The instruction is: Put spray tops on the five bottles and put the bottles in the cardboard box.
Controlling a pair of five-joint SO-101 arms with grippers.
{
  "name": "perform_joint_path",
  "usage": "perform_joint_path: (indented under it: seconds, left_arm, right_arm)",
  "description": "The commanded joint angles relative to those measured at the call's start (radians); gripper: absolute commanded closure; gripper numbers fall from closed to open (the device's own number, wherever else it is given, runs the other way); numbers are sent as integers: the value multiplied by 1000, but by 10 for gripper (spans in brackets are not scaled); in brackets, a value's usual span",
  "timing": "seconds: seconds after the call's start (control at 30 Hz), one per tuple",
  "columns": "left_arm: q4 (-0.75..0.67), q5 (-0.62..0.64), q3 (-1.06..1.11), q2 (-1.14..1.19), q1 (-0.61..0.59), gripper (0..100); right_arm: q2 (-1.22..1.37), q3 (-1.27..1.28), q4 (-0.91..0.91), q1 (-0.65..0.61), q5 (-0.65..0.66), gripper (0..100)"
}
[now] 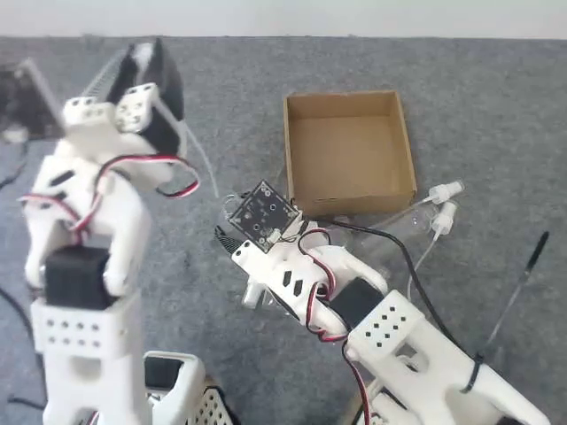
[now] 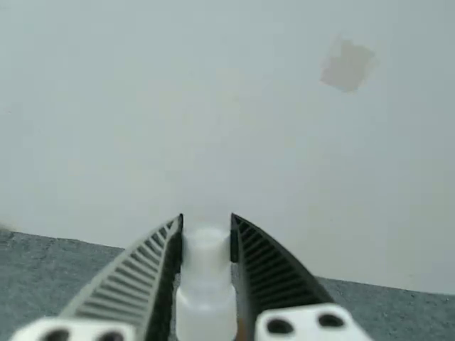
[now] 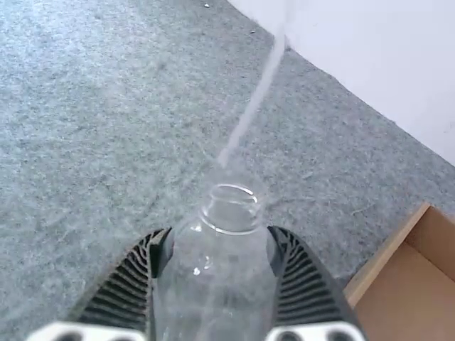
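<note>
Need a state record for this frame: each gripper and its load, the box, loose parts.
left gripper: raised, shut on a white plastic spray top
dip tube: thin, translucent, hangs from that top, not in a bottle
right gripper: shut on a clear plastic bottle, neck open, no top on it
cardboard box: brown, square, open, no bottles inside
loose parts: two white spray tops on the grey carpet beside the box

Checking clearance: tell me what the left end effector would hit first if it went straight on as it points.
Probably the white wall. The left end effector, shut on a spray top, aims above the grey carpet, with nothing between; depth is unclear.
</note>
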Motion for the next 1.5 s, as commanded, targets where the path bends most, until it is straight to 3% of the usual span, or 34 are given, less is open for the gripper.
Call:
perform_joint_path:
  seconds: [0.0,0.4,0.53,0.67,0.87,1.03,1.23,1.47]
  left_arm:
    - [-26,11,-5,38,20,991]
    - [71,8,90,38,84,991]
    - [178,0,102,20,103,991]
    - [267,-87,140,-57,153,991]
    - [227,-141,292,-147,201,983]
    - [224,-144,332,-160,204,857]
    - [222,-146,275,-157,190,869]
    - [158,-149,206,-149,95,870]
  right_arm:
    - [-50,-14,-25,-5,-14,993]
    - [-54,-12,-24,2,-23,993]
    - [-58,-12,-30,42,-143,993]
    - [-58,-14,-36,79,-212,993]
    - [-58,-11,-35,77,-213,993]
    - [-58,3,-35,77,-209,993]
    - [-58,9,-35,77,-207,993]
    - [-58,9,-30,77,-207,993]
